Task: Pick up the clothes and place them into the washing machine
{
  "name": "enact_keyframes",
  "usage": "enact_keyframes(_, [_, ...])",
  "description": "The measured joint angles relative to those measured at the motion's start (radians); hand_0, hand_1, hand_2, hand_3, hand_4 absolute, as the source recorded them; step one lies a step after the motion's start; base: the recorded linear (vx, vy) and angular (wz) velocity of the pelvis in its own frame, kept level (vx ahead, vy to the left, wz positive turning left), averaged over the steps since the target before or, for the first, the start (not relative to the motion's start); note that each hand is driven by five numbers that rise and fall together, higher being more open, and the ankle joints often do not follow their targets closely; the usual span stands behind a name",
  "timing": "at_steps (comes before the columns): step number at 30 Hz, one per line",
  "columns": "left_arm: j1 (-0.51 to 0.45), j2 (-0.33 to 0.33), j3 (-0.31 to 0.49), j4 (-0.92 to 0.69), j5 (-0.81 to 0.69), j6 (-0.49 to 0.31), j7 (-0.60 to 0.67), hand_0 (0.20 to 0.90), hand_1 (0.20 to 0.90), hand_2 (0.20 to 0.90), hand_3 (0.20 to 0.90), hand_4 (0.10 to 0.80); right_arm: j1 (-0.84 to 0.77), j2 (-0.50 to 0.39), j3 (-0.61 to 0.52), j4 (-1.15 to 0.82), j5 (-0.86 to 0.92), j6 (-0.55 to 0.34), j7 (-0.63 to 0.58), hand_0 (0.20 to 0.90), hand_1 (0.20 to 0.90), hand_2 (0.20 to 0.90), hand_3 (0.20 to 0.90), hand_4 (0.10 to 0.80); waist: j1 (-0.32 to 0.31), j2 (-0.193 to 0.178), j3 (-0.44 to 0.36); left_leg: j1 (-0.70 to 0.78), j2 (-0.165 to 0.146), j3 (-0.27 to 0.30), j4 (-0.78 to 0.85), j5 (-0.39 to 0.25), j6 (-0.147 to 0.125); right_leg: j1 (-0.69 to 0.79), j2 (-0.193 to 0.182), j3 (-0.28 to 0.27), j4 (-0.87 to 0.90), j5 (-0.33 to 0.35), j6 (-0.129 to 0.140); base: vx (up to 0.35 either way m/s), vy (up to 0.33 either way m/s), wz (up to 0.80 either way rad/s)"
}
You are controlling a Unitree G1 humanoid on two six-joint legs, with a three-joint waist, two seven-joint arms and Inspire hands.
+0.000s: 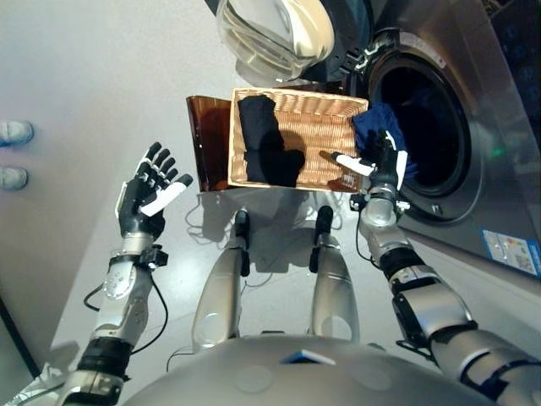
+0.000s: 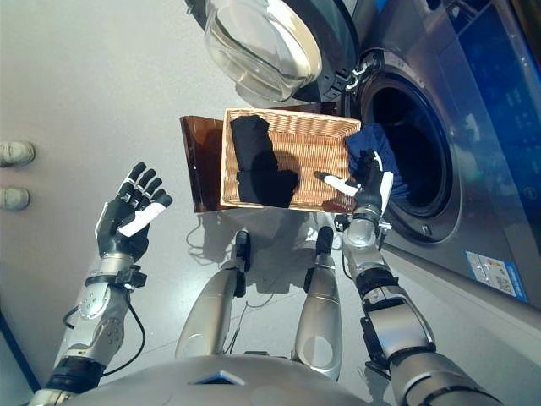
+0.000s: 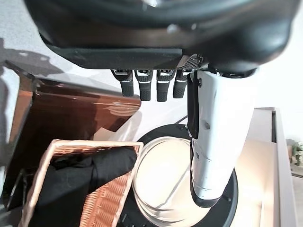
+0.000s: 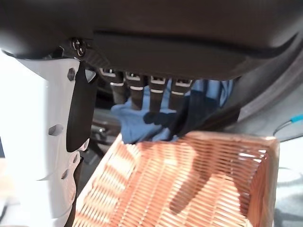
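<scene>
While the left robot hand (image 1: 145, 199) hangs spread, right robot hand (image 2: 368, 188) straight-fingered at blue cloth (image 4: 156, 118), shoes (image 1: 14, 152) only in eye views.

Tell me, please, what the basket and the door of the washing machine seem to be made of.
The basket looks like woven wicker or rattan, matte tan: rows of interlaced strands show on its floor and walls. The washing machine door appears to be a clear glass or plastic bowl in a dark, probably plastic, ring: it is see-through and carries bright glossy reflections.

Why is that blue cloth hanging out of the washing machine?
The blue cloth is only half in: it drapes over the washing machine door rim, next to the basket. The right hand is at it.
</scene>
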Motion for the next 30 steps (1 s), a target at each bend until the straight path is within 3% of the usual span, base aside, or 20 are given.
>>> enact_keyframes(11, [-0.005, 0.0, 0.017, -0.001, 0.021, -0.001, 0.0, 0.9, 0.9, 0.9, 0.9, 0.8, 0.004, -0.066, -0.036, -0.008, -0.169, 0.045, -0.082, 0.9, 0.9, 0.9, 0.9, 0.8, 0.001, 0.0, 0.0, -0.042, 0.0, 0.002, 0.005, 0.0, 0.001, -0.038, 0.0, 0.0, 0.0, 0.005, 0.001, -0.003, 0.001, 0.0])
enact_keyframes(19, [0.001, 0.002, 0.043, -0.001, 0.02, -0.001, -0.025, 0.9, 0.9, 0.9, 0.9, 0.8, 0.029, -0.174, 0.073, 0.021, -0.565, 0.168, -0.123, 0.9, 0.9, 0.9, 0.9, 0.8, 0.003, 0.0, 0.0, -0.043, 0.0, 0.001, 0.014, -0.001, 0.001, -0.036, 0.001, 0.0, 0.003, 0.006, 0.001, 0.0, 0.0, 0.0])
enact_keyframes(30, [0.005, 0.014, 0.041, -0.004, 0.017, 0.0, -0.074, 0.9, 0.9, 0.9, 0.9, 0.8, -0.055, -0.21, 0.167, 0.219, -0.747, 0.264, -0.096, 0.9, 0.9, 0.9, 0.9, 0.8, 0.004, 0.0, 0.0, -0.058, 0.001, -0.001, 0.016, -0.001, 0.001, -0.046, 0.003, 0.0, -0.001, 0.008, 0.001, -0.01, -0.002, 0.0])
